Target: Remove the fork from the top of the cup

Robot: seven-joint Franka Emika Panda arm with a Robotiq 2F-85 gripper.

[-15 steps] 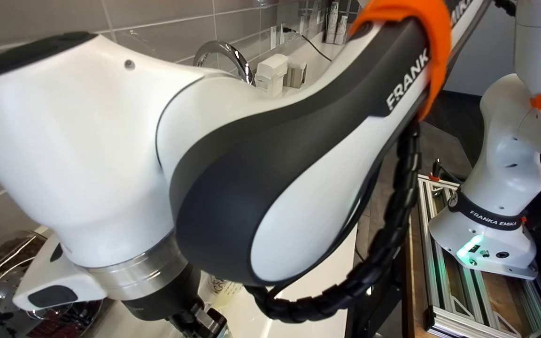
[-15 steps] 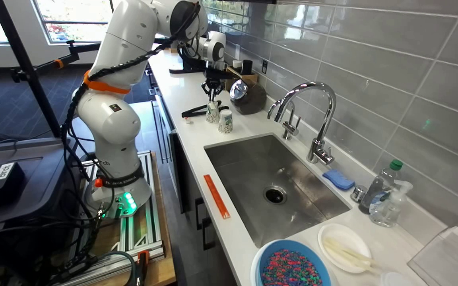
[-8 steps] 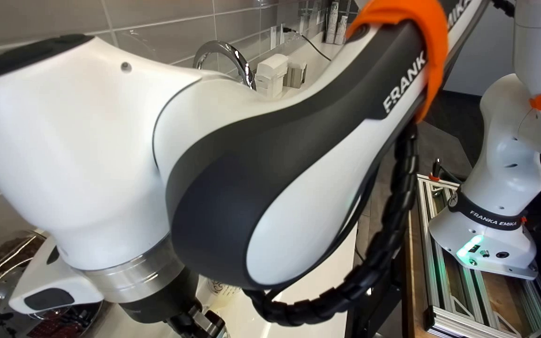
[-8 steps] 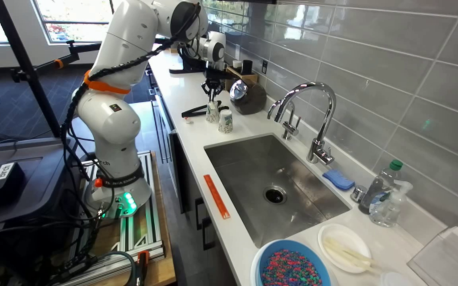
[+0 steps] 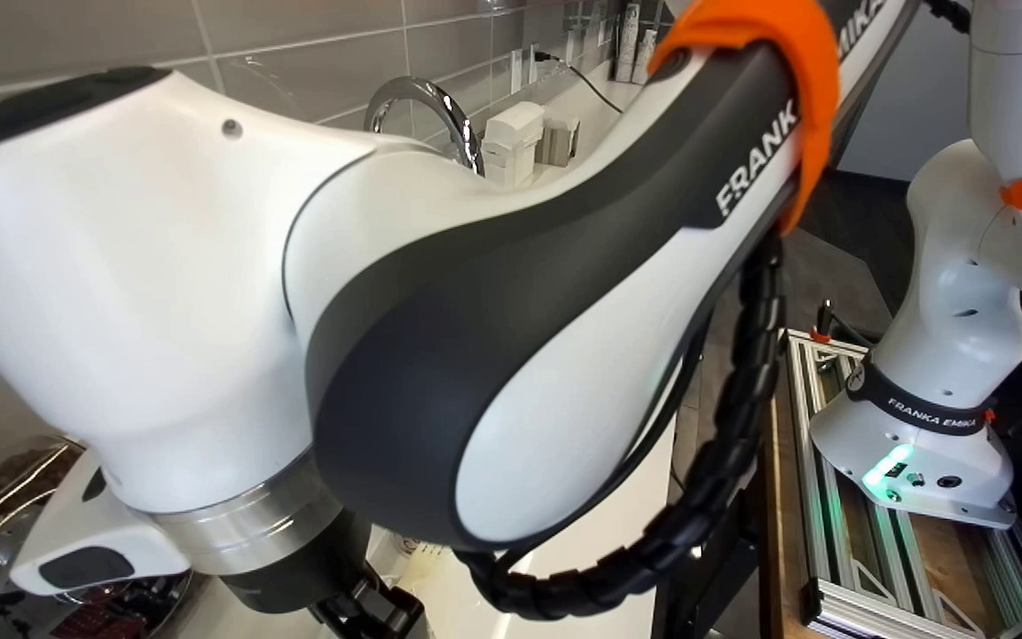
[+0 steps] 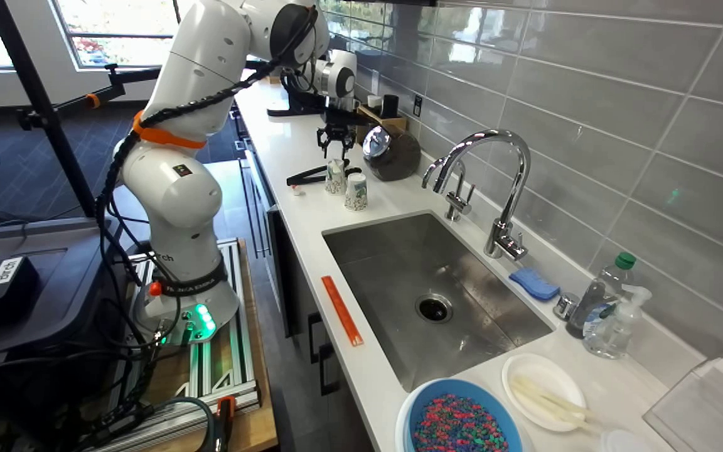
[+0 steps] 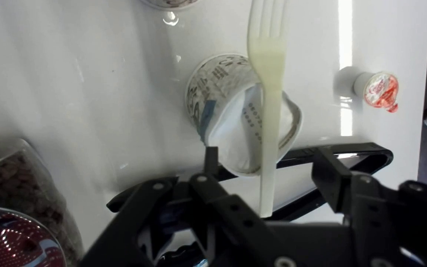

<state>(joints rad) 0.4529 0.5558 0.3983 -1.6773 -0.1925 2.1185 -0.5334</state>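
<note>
The hand (image 7: 271,167), spread, hangs over the plastic fork (image 7: 271,105), which lies across the dented paper cup (image 7: 215,83), tine tips cut off in the wrist view; in an exterior view, a second paper cup (image 6: 356,193) stands nearer, right.

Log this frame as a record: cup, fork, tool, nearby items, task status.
cup: patterned, standing on the counter
fork: across the cup's top, tines away from the tool
tool: open; in the wrist view the fork's handle shows inside the opening, gaps both sides
nearby: second patterned cup, black tongs, small red-and-white pod
status: fork not yet removed
</note>
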